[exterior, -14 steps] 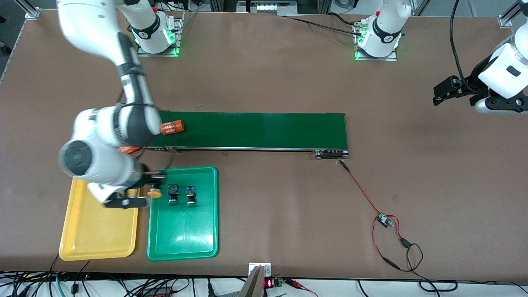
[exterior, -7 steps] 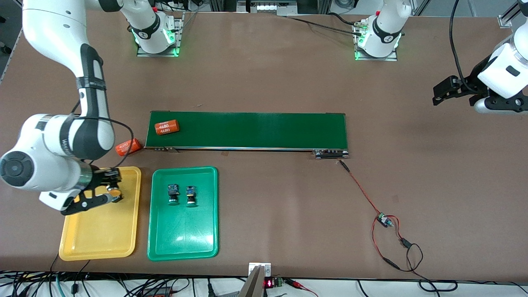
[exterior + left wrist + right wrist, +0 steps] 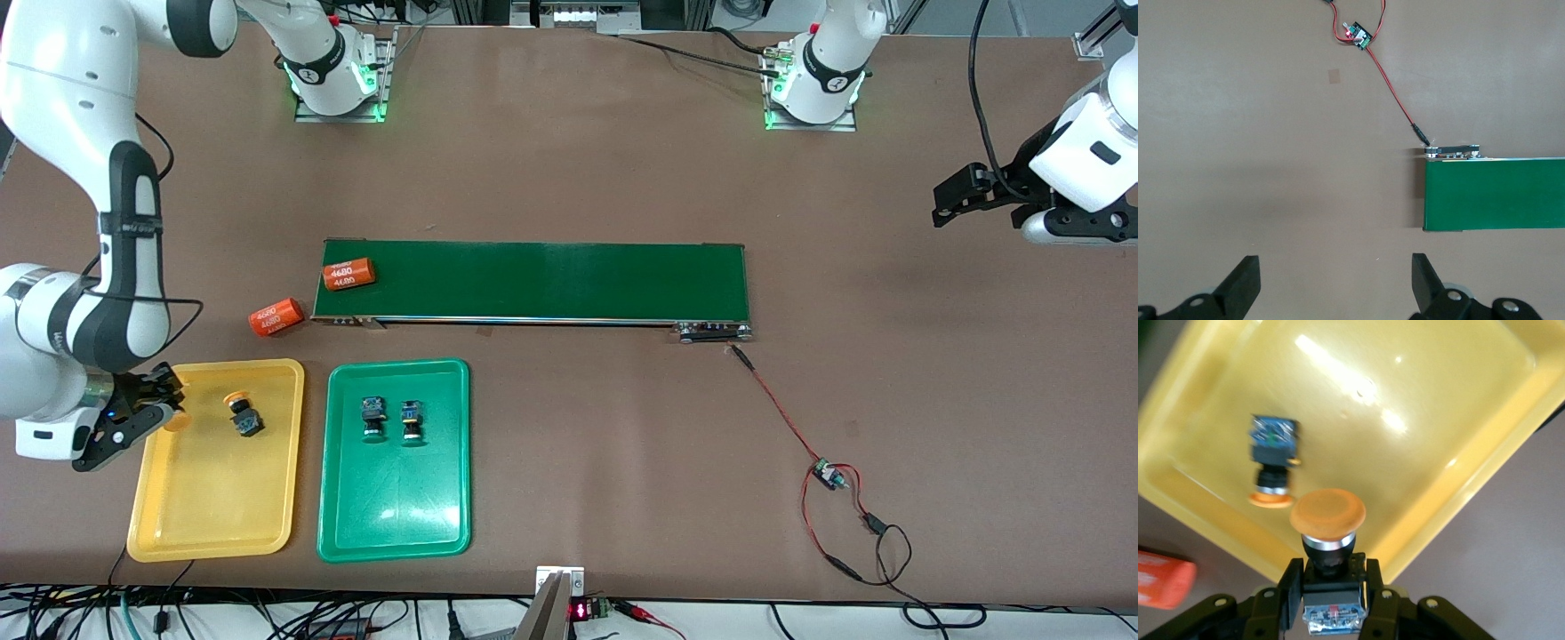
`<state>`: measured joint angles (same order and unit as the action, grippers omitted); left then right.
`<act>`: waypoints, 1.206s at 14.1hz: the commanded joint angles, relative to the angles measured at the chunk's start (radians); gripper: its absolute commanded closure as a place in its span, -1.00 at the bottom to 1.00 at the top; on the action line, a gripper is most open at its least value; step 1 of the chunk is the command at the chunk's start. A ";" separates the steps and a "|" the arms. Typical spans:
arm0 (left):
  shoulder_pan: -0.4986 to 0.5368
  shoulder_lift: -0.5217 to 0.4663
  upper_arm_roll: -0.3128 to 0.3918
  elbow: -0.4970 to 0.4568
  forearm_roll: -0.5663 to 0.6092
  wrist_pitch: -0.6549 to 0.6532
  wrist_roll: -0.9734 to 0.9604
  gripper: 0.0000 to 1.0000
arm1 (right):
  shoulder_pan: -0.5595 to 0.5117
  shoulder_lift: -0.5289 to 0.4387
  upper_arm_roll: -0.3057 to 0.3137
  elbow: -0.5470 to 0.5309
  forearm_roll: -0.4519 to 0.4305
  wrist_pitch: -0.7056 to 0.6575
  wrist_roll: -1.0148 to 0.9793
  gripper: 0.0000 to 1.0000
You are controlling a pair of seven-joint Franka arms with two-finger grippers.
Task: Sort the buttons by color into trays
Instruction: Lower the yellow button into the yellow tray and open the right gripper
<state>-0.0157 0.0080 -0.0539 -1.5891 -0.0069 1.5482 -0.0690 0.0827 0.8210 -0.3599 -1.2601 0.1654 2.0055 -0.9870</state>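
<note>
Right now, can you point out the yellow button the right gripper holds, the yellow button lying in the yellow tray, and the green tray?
held yellow button (image 3: pixel 1328 511), right wrist view, on its cap.
loose yellow button (image 3: pixel 242 416), front view, on its body.
green tray (image 3: pixel 396 524), front view, on bare floor.

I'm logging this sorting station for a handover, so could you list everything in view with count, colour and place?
Shallow plastic trays: two, a yellow tray and a green tray, side by side at the right arm's end of the table, nearer the front camera than the belt.
Yellow-capped push-buttons: two; one lying in the yellow tray, one held over that tray's rim.
Green-capped push-buttons: two, side by side in the green tray.
Long conveyor belt: one, dark green, mid-table.
Orange cylinders printed 4680: two; one on the belt, one on the table beside the belt's end.
Red-and-black wire with small circuit board: one, running from the belt's other end.
Right gripper: shut on a yellow-capped button.
Left gripper: open, waiting over bare table.
</note>
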 commanded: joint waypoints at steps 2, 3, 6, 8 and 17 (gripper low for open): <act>-0.006 0.010 0.005 0.029 -0.007 -0.022 0.018 -1.00 | -0.005 0.073 0.016 0.015 0.059 0.065 -0.052 1.00; -0.006 0.010 0.005 0.029 -0.008 -0.022 0.018 -1.00 | 0.011 0.079 0.022 0.013 0.060 0.078 -0.042 1.00; -0.006 0.010 0.005 0.029 -0.008 -0.022 0.018 -1.00 | 0.026 0.090 0.029 -0.005 0.063 0.130 -0.059 1.00; -0.006 0.010 0.003 0.029 -0.007 -0.023 0.018 -1.00 | 0.005 0.089 0.030 -0.045 0.077 0.197 -0.123 0.97; -0.006 0.010 0.003 0.029 -0.008 -0.022 0.018 -1.00 | 0.025 -0.110 0.030 -0.048 0.157 -0.068 0.041 -1.00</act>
<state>-0.0158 0.0080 -0.0542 -1.5890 -0.0069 1.5473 -0.0690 0.0950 0.8202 -0.3345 -1.2812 0.3080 2.0207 -1.0127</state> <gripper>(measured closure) 0.000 0.000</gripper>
